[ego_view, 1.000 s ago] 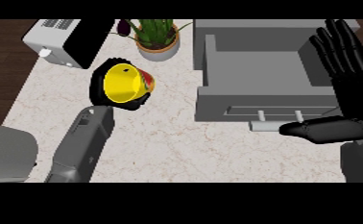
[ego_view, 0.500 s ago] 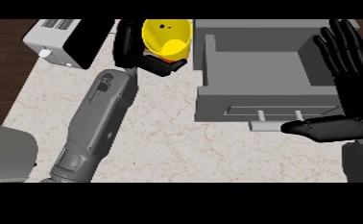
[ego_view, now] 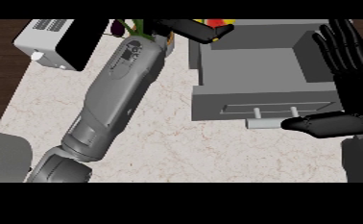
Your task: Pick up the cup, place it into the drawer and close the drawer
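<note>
The left hand [ego_view: 190,30] curls round the yellow cup [ego_view: 215,24] at the open grey drawer's [ego_view: 255,64] back-left corner. The right hand [ego_view: 339,59] rests open at the drawer's right edge, thumb by its handle [ego_view: 273,122].

The robot's left forearm [ego_view: 113,98] stretches diagonally from the lower left toward the top centre, its black left hand [ego_view: 190,30] at the view's upper edge with fingers curled around a yellow-and-red object. The right hand [ego_view: 340,74] stands open at the right edge, fingers [ego_view: 344,43] straight and pointing up, thumb [ego_view: 315,122] extended leftward.
</note>
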Controlling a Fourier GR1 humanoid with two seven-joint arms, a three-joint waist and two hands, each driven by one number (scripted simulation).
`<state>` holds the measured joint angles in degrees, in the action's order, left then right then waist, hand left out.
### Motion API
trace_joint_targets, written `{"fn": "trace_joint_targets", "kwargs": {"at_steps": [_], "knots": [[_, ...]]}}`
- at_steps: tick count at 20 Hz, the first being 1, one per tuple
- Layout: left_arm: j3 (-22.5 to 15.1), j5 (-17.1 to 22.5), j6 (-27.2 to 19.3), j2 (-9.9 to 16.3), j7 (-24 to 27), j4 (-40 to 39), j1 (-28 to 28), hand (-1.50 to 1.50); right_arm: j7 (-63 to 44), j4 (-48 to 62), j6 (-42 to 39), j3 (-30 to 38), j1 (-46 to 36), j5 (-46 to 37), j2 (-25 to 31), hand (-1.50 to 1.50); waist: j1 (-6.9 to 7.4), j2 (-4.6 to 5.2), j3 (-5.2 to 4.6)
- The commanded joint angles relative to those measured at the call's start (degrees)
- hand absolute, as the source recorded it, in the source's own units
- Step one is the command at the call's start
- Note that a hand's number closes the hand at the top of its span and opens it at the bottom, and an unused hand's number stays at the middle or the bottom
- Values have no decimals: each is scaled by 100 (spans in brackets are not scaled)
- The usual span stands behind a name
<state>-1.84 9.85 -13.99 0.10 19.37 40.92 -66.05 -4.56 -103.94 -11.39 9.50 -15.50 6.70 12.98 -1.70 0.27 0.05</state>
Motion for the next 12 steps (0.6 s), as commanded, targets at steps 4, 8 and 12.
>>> {"fn": "trace_joint_targets", "kwargs": {"at_steps": [4,8,12], "knots": [[-312,229,-464,-9,-550,-1491,-1029,150,2,-86,-33,-25,-45,43,-10,-150,-176,59,1],[-917,586,-724,-10,-732,-1945,-1282,150,110,-12,-78,-79,-198,66,-40,-150,-399,94,6],[-1438,716,-256,-10,-776,-2212,-1045,150,245,181,-150,-229,-386,-14,-74,-150,-632,178,11]]}}
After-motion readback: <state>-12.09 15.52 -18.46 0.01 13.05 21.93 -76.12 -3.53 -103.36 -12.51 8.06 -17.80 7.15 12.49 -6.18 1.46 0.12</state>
